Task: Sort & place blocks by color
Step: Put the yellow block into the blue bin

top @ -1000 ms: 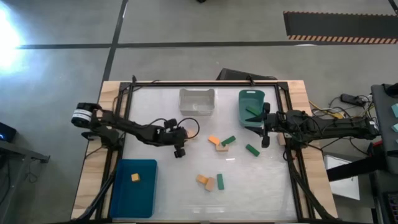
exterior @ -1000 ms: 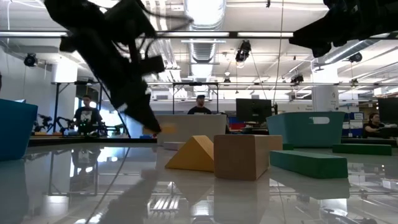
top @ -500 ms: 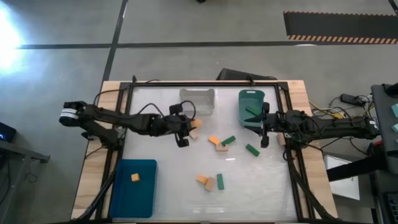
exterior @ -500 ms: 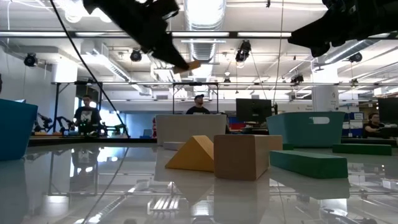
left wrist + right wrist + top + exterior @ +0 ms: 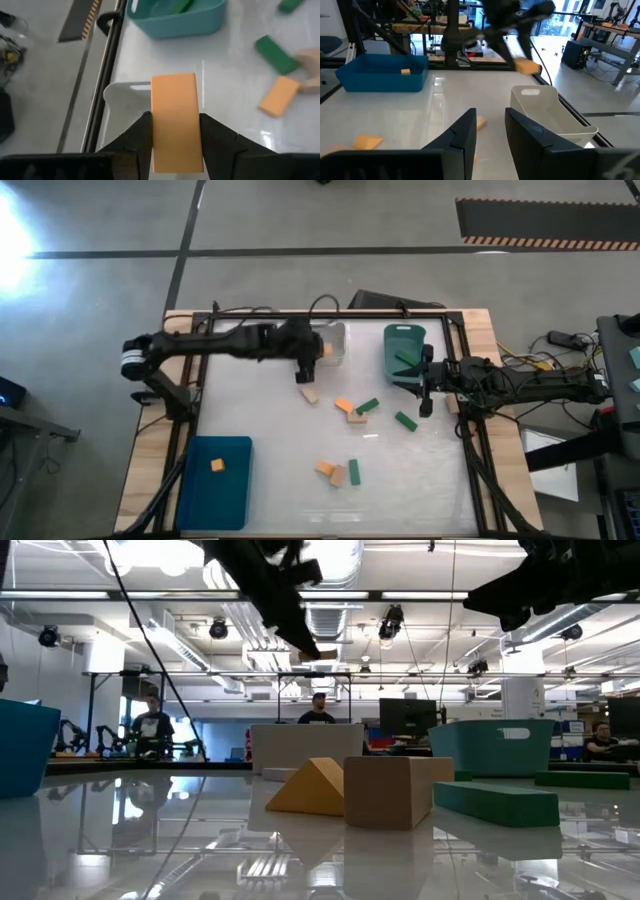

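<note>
A: Left gripper (image 5: 175,132) – what's it got?
B: Jaws clamped on an orange block (image 5: 175,120), up in the air over the clear bin (image 5: 318,343) at the table's back edge.

A: Right gripper (image 5: 489,131)?
B: Fingers a narrow gap apart, nothing btwn them, parked beside the green bin (image 5: 402,353), which has a green block (image 5: 404,358) inside.

A: Rest of the blocks?
B: One orange cube (image 5: 217,465) in the blue bin (image 5: 216,483). Loose on the table: tan piece (image 5: 310,394) just below the left gripper, orange + tan + green cluster mid-table (image 5: 355,408), lone green bar (image 5: 405,420) to its right, another orange/tan/green trio (image 5: 339,472) nearer the front
</note>
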### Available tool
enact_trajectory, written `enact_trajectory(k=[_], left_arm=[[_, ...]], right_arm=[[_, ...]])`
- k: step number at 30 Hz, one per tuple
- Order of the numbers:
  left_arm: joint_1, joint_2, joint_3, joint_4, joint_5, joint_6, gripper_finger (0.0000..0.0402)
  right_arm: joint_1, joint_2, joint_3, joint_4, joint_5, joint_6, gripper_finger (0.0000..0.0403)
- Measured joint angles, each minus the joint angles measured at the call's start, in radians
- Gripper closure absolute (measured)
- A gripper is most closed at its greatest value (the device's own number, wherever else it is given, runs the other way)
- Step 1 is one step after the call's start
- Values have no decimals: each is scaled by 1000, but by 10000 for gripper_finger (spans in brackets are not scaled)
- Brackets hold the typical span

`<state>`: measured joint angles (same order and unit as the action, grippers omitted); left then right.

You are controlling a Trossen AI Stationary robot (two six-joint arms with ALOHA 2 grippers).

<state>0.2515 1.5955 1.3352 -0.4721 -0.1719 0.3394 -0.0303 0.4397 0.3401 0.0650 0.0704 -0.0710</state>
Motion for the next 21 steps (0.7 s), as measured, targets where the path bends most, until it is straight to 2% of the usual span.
enact_trajectory(k=[9,15,21], left_arm=[[175,187,88,0,119,71,287],[234,295,114,-1,134,134,287],[266,344,115,-6,146,170,287]], right_arm=[[0,0,0,-8,0,0,313],[0,0,0,-8,0,-5,319],[0,0,0,-9,0,-7,314]])
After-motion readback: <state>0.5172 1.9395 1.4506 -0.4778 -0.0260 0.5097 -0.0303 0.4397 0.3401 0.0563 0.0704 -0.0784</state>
